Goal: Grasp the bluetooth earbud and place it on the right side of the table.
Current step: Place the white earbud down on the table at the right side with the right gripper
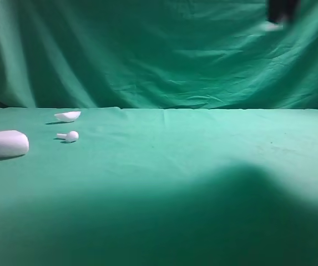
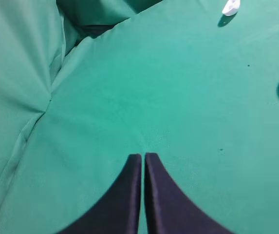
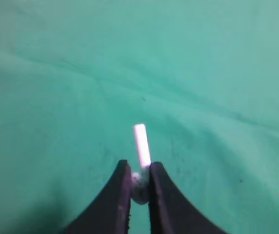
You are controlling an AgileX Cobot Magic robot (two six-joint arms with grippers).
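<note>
Two white earbuds show: the right gripper [image 3: 140,183], high at the far right, pinches the bluetooth earbud [image 3: 141,146] by its bulb, stem pointing out above the green table [image 1: 203,155], while its twin [image 1: 69,136] lies far left between a pebble-like case [image 1: 4,143] and a shell-shaped lid [image 1: 67,116], and the left gripper [image 2: 143,157] hangs closed and empty.

A green cloth backdrop [image 1: 147,55] hangs across the whole far side of the scene, falling in soft folds and creases, with darker bands at the far left. It meets the desk [image 1: 203,144], covered in matching green cloth, along a straight horizontal line. Light falls brightly on the middle and right of the desk, while a broad dark shadow [image 1: 225,221] spreads over its near part. The cloth shows faint wrinkles and a few small dark specks.
</note>
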